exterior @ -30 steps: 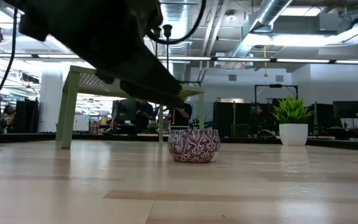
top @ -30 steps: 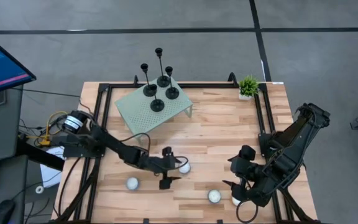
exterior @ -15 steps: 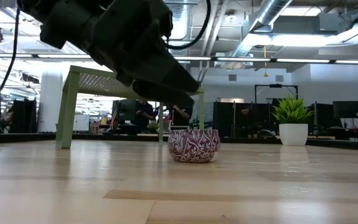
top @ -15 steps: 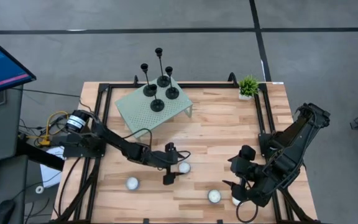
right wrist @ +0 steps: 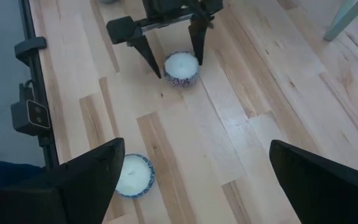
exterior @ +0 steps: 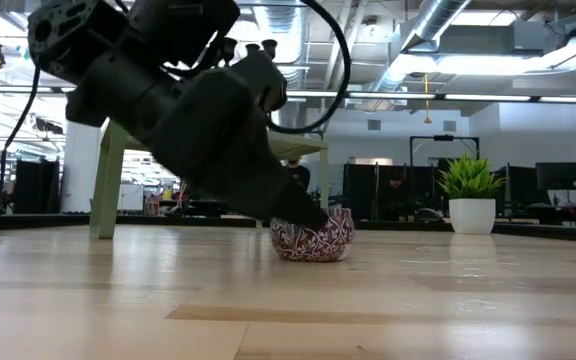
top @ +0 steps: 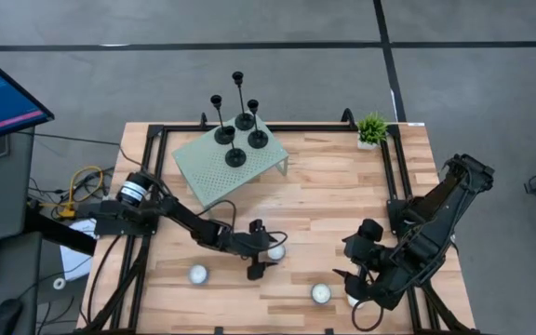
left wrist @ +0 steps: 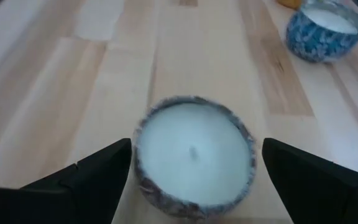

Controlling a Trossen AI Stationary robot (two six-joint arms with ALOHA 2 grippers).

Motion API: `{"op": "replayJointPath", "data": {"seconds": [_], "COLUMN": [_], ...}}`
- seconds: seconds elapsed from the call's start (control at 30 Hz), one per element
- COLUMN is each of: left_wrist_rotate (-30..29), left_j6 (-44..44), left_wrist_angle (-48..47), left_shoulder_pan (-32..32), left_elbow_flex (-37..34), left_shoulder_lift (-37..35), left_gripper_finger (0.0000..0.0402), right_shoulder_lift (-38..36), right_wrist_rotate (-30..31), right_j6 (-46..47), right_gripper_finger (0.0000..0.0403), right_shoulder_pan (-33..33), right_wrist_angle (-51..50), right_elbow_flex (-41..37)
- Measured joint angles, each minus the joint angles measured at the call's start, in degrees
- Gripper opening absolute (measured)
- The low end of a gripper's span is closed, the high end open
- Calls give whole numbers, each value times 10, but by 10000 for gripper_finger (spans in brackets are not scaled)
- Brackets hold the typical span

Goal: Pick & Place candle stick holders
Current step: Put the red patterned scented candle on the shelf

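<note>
Left pincer (left wrist: 191,180) astride round patterned candle (left wrist: 193,155)

Four slim black candle stick holders (top: 237,121) upright, clustered atop pale green perforated stand (top: 214,167), differing heights.

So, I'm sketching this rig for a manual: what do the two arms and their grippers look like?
Both arms are dark, jointed and bulky. The left arm has a silver ring at one joint and a black cable looping beside it. The left gripper and right gripper each carry two black, tapering, wedge-shaped fingers.
</note>
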Motion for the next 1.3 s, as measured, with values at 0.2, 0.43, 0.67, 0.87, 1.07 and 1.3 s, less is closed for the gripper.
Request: {"op": "replayJointPath", "data": {"seconds": [0.2, 0.43, 0.67, 0.87, 1.07, 1.3], "left_wrist_rotate": [0, -14, -33, -51, -53, -14], "left_j6": [-1, 0, -1, -7, -6, 11], "left_wrist_angle": [17, 21, 22, 28, 43, 39], "left_shoulder_pan": [0, 0, 0, -1, -4, -2], "left_elbow_flex": [0, 0, 0, 0, 0, 0], "left_shoulder_lift": [26, 28, 28, 25, 15, 14], "left_gripper_finger": [362, 360, 319, 271, 233, 213], "right_shoulder_lift": [0, 0, 0, 0, 0, 0], "right_wrist_rotate": [0, 0, 0, 0, 0, 1], "right_j6": [1, 1, 1, 9, 12, 11], "right_gripper_finger": [390, 390, 390, 390, 390, 390], "right_shoulder_pan": [0, -1, -1, -1, -1, -19], "right_wrist_angle": [0, 0, 0, -2, -4, 5], "right_elbow_flex": [0, 0, 0, 0, 0, -22]}}
